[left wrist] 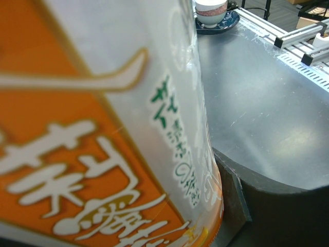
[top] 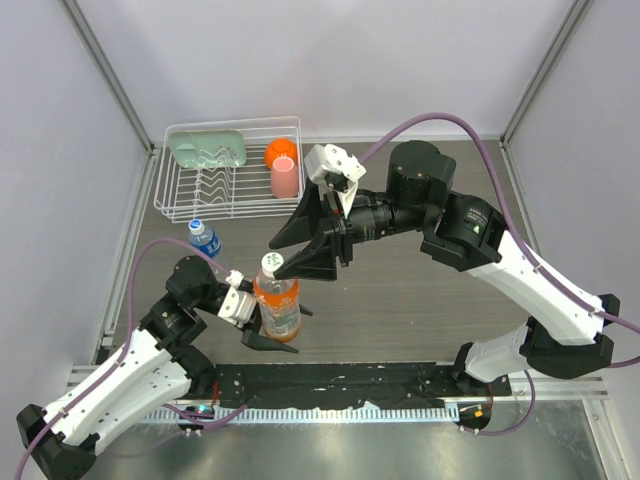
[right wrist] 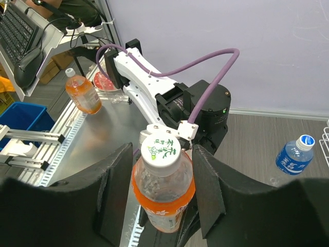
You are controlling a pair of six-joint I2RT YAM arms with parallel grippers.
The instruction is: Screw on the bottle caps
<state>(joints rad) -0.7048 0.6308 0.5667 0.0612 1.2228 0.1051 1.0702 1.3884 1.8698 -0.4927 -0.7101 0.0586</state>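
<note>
The orange-drink bottle (top: 279,308) is held upright in the air above the table's front, with its white cap (top: 268,263) sitting on its neck. My left gripper (top: 268,330) is shut on the bottle's lower body. In the left wrist view the orange label (left wrist: 92,154) fills the frame, with one finger pad (left wrist: 232,203) against it. My right gripper (right wrist: 162,154) is open, its jaws standing on either side of the cap (right wrist: 161,148) and the bottle's shoulder (right wrist: 163,193) without touching. The blue-label bottle (top: 206,240) stands capped (top: 197,226) to the left and also shows in the right wrist view (right wrist: 293,158).
A white wire dish rack (top: 175,195) at the back left holds a green sponge-like item (top: 207,150), an orange cup (top: 281,152) and a pink cup (top: 284,178). A metal rail (top: 330,410) runs along the front edge.
</note>
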